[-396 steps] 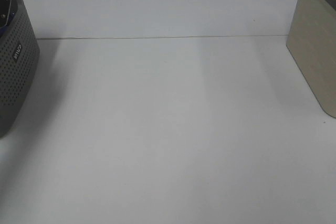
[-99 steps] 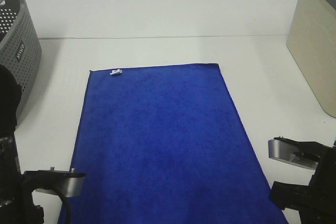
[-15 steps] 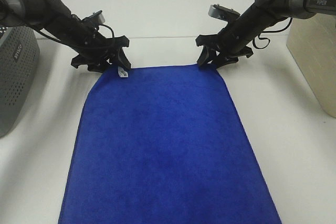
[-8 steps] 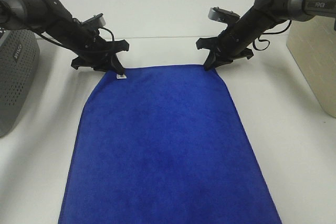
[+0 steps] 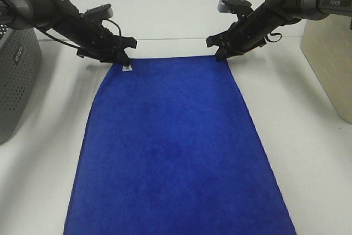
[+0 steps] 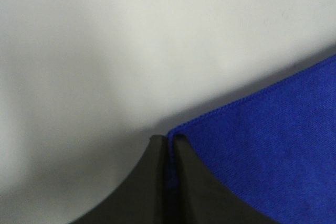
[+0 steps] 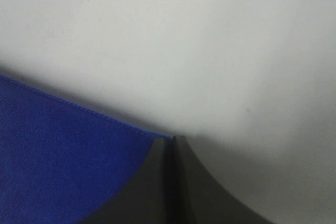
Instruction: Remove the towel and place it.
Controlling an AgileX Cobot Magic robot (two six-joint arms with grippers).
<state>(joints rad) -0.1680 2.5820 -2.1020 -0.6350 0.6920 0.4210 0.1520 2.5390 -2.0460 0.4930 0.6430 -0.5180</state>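
Both grippers are pinched tight on the far corners of the towel, left gripper and right gripper one apiece; its long side runs away from them across the table toward the near edge

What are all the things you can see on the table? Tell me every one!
towel: one, royal blue, spread flat down the middle of the table, both far corners pinched
tag: one, white, at the towel's far left corner
basket: one, grey with holes, at the left edge
box: one, beige, at the right edge
table: one, white, under everything
left gripper: one, black, shut on the towel's far left corner
right gripper: one, black, shut on the towel's far right corner
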